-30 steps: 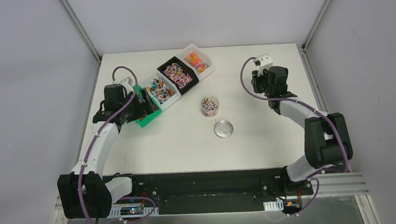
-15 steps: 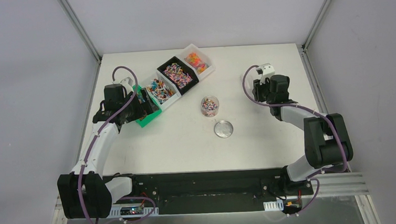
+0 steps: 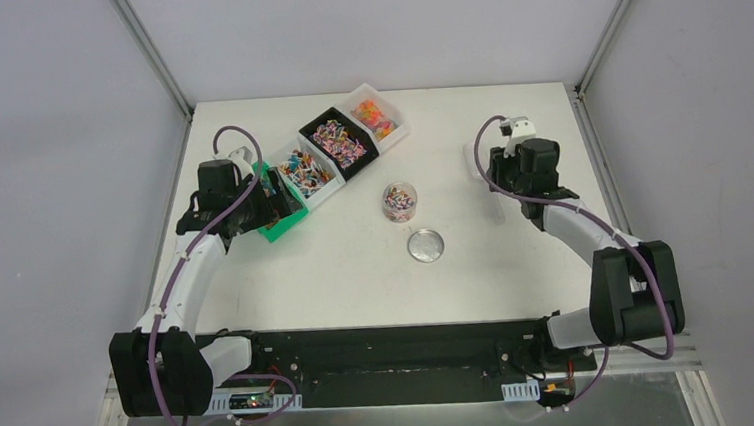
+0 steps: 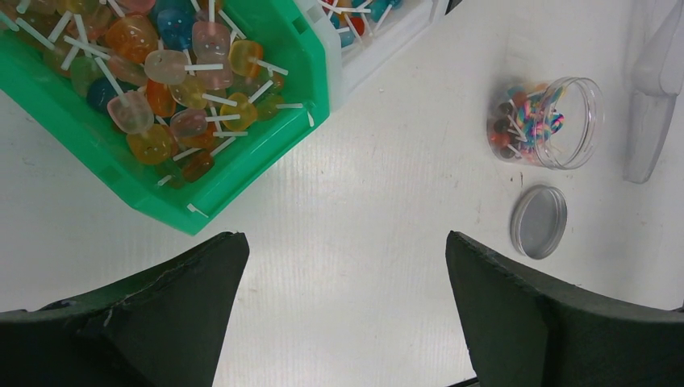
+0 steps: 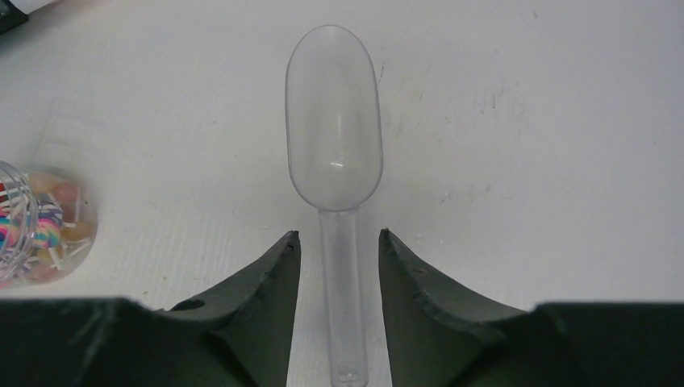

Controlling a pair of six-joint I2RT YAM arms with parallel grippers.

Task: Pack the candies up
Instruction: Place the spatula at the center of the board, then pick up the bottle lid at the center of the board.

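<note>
Candies [image 4: 161,89] in mixed bright colours, on short white sticks, fill a green bin [image 4: 202,201]. More candies [image 4: 520,121] lie in a clear jar [image 3: 399,202] on the table. Its lid [image 3: 425,246] lies beside it, off the jar. My left gripper [image 4: 345,235] hangs open over bare table just in front of the green bin, with nothing between its fingers. My right gripper [image 5: 339,234] is open at the right of the table. A clear plastic scoop [image 5: 335,129] lies flat with its handle below the fingers, not yet between them.
Three more bins of candies stand in a diagonal row behind the green one: white [image 3: 302,170], black [image 3: 338,141], white [image 3: 378,116]. The jar [image 5: 36,222] is left of the scoop. Grey walls and metal posts close off the back and sides.
My right gripper has opened wider and the arm has drawn back to the right. The left arm has not moved.
</note>
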